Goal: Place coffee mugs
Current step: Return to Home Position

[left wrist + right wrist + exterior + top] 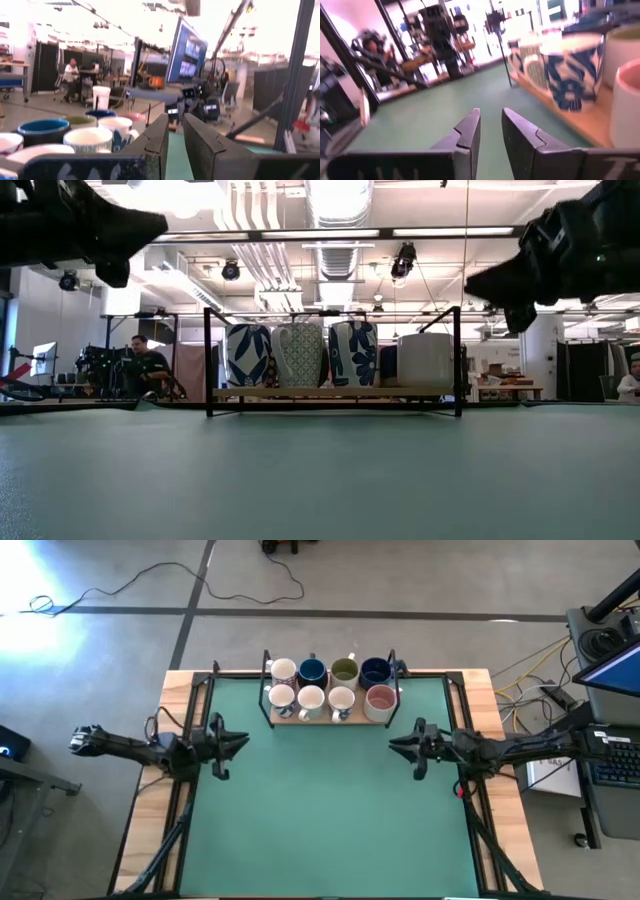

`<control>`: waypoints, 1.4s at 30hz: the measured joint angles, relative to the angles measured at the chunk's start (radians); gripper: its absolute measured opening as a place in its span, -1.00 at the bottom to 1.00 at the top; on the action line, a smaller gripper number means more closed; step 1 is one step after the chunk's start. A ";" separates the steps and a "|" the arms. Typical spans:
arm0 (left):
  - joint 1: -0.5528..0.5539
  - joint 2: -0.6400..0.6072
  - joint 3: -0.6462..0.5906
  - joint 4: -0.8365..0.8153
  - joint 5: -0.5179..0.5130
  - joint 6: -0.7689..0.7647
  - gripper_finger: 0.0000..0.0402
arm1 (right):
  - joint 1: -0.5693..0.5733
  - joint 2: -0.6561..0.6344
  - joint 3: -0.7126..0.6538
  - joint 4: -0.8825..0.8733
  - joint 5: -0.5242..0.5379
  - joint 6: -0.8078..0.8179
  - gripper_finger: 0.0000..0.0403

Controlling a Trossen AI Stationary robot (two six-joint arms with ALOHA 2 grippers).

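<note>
Eight mugs stand upright in two rows on a wooden tray inside a black wire rack (330, 700) at the middle of the table's far edge. The far row is a white mug (283, 670), a dark blue one (312, 671), an olive-inside one (344, 670) and another dark blue one (375, 671). The near row is three white mugs and a pink-inside one (381, 698). My left gripper (243, 741) hovers left of and nearer than the rack, slightly open and empty. My right gripper (394, 746) hovers to the rack's right and nearer, slightly open and empty. Both point toward the table's middle.
The green mat (330, 820) lies bare between and in front of the two arms. Black frame rails (190, 740) run along the table's left and right sides. In the low view the rack (330, 392) stands far across the mat. People sit in the room behind the table.
</note>
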 joint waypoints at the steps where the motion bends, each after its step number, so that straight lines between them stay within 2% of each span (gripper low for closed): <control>1: 0.000 -0.020 0.000 -0.001 0.000 0.000 -0.79 | 0.000 -0.023 0.000 0.000 0.000 0.000 -0.66; 8: 0.000 -0.131 0.000 0.000 0.000 0.000 -0.79 | 0.000 -0.152 0.000 0.000 0.000 0.000 -0.66; 18: 0.000 -0.211 -0.001 -0.001 0.000 0.000 -0.79 | 0.000 -0.315 0.000 0.000 0.000 0.000 -0.66; 33: 0.000 -0.215 -0.001 0.000 0.000 0.000 -0.79 | -0.001 -0.586 -0.001 0.004 0.001 0.002 -0.66; 42: 0.000 -0.215 -0.002 0.000 0.000 0.000 -0.79 | -0.001 -0.576 -0.001 0.022 0.001 0.001 -0.66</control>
